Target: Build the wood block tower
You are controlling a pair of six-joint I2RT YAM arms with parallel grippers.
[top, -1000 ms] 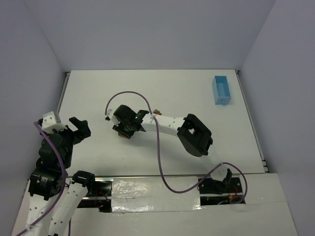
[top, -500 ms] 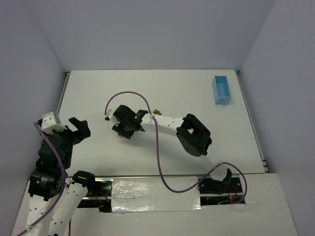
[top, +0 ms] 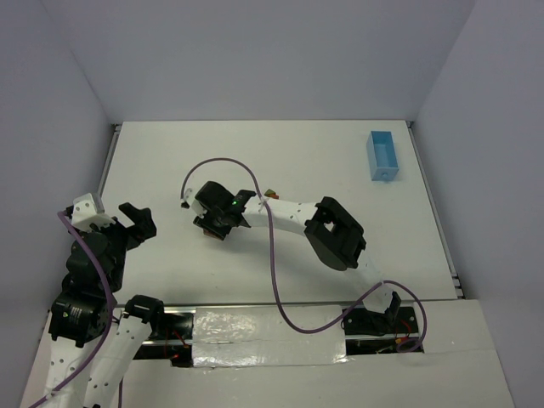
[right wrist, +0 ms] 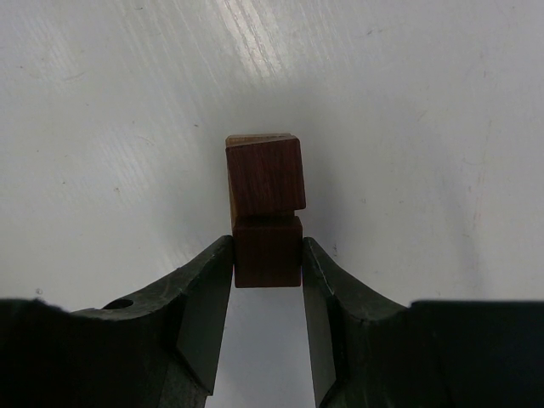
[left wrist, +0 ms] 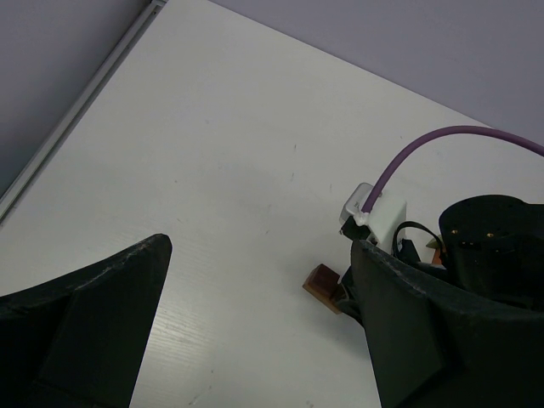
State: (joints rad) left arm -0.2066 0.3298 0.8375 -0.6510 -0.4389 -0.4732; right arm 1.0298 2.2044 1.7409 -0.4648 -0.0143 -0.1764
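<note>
Your right gripper [right wrist: 268,255] is clamped on a dark reddish-brown wooden block [right wrist: 268,248]. Its two black fingers [right wrist: 208,293] press flat against the block's left and right faces. At the 12 o'clock side of that held block sits a second reddish-brown wooden block [right wrist: 264,174], turned slightly askew and touching it in the wrist view. You cannot tell from here whether the held block rests on top of it or only against it.

In the overhead view, the right gripper [top: 211,225] is a little toward 9 o'clock from the middle of the white desk [top: 297,153], and the arm reaches out to it from its base at 5 o'clock. A purple cable [top: 223,160] loops over the wrist. A small orange-brown wooden piece [top: 270,194] lies on the desk just at the 12 o'clock side of the right forearm, apart from the gripper.

Your left gripper [top: 138,223] hangs near the desk's 9 o'clock edge with its fingers spread wide and nothing between them. Its wrist view looks across to a brown wooden cube [left wrist: 323,285] on the desk, close against the right gripper's head. Which of the two blocks this is cannot be told.

The light-blue rectangular tray [top: 382,155] sits at 2 o'clock, well apart from both arms.
</note>
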